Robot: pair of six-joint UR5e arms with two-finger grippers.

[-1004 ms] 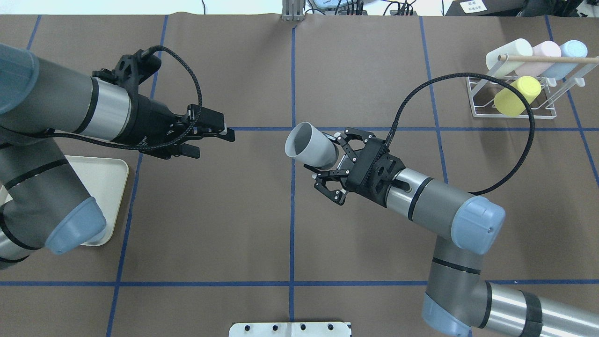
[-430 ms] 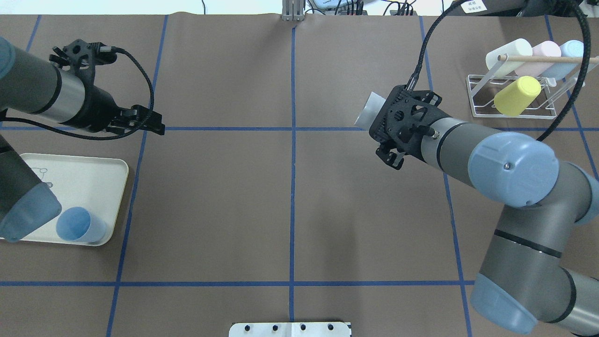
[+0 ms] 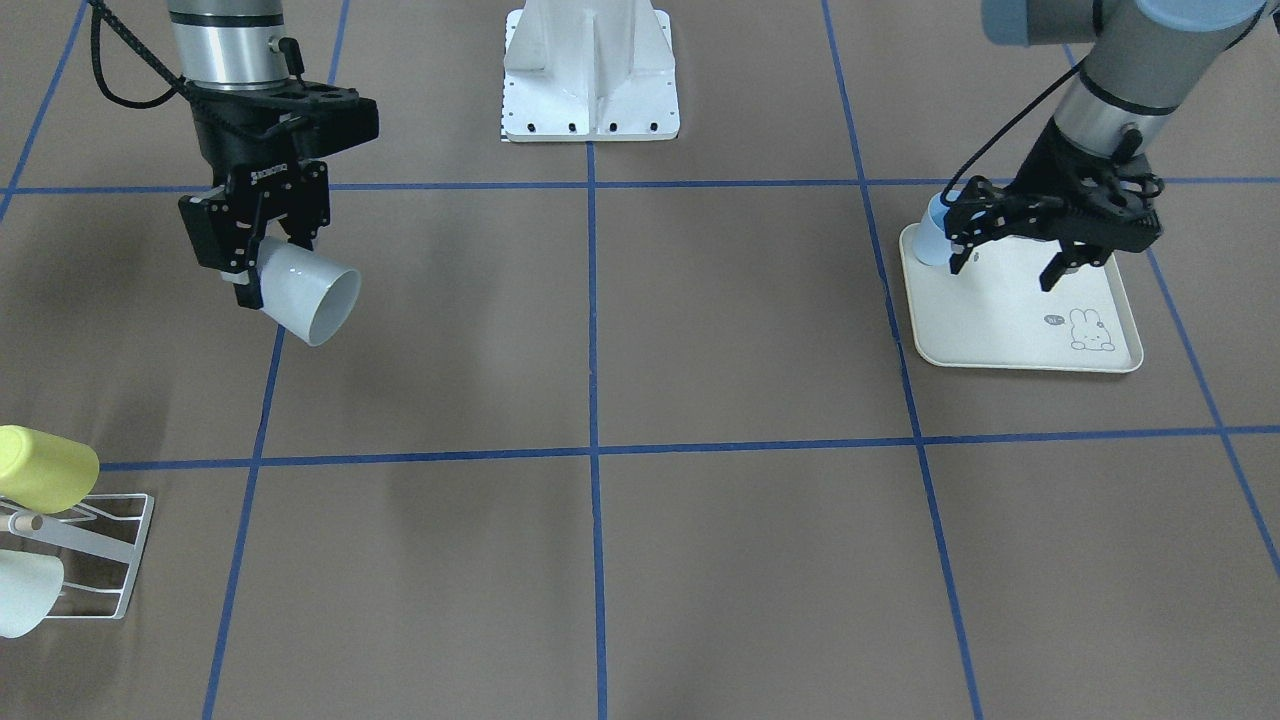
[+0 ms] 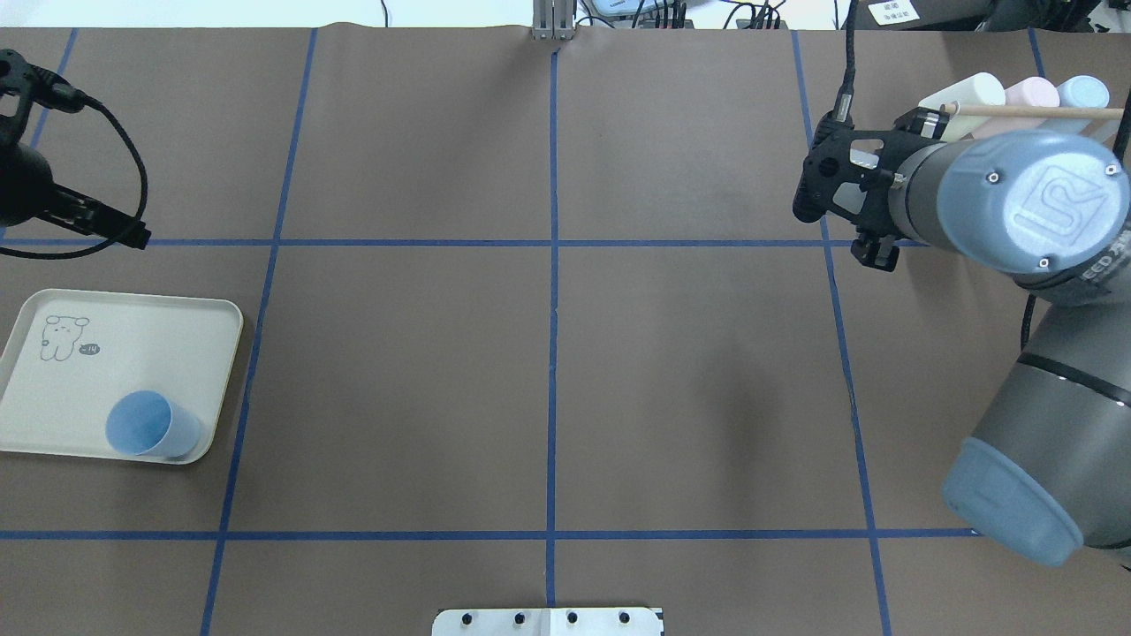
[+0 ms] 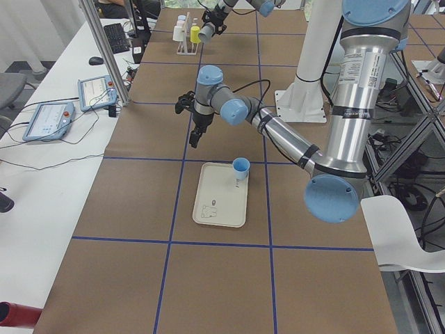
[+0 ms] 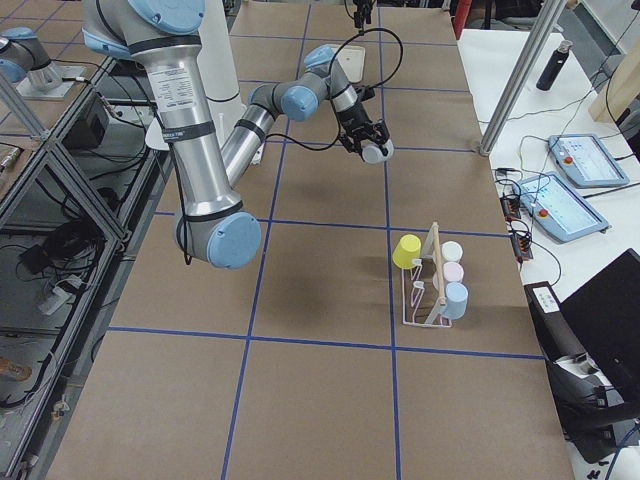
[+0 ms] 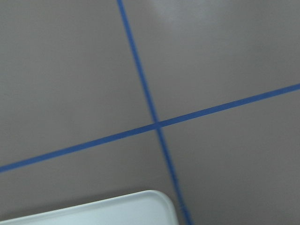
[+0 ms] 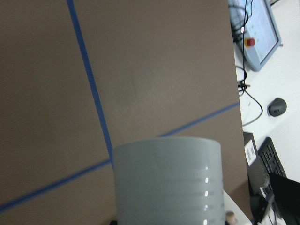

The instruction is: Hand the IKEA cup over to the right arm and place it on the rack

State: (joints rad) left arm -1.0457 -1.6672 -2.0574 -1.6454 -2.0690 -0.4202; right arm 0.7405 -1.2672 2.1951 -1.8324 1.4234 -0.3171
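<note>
Right gripper (image 3: 258, 262) clamped on pale grey plastic cup (image 3: 310, 292), mouth tilted sideways, well apart from white wire rack (image 6: 425, 300); left gripper (image 3: 1003, 270) spread wide, empty, near cream rabbit-print tray (image 3: 1000, 325).

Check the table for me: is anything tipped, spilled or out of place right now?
Nothing stands out. The right hand holds the grey cup, tilted, short of the rack, where the other cups look seated. The blue cup stands upright on the tray; the left hand is open and empty.
</note>
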